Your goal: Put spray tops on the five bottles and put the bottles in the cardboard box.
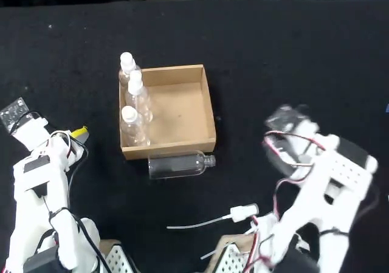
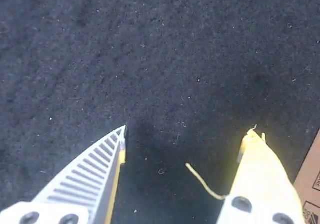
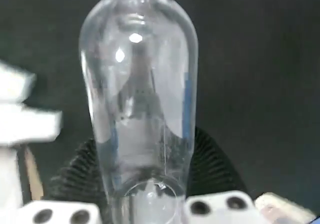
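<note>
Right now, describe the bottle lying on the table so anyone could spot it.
Find the cardboard box mid-table. Outside its wall nearest the arms, a clear bottle lies on its side. Unlike the three capped bottles at the box, it has no spray top.

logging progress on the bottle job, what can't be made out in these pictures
- High view: the right hand is smeared by blur, so its grip is unreadable there.
- Right wrist view: the clear plastic bottle in that hand has its mouth cut off by the picture's edge.
- High view: three white-topped clear bottles overlap at the brown cardboard box's left wall; whether the farthest stands inside cannot be told.
</note>
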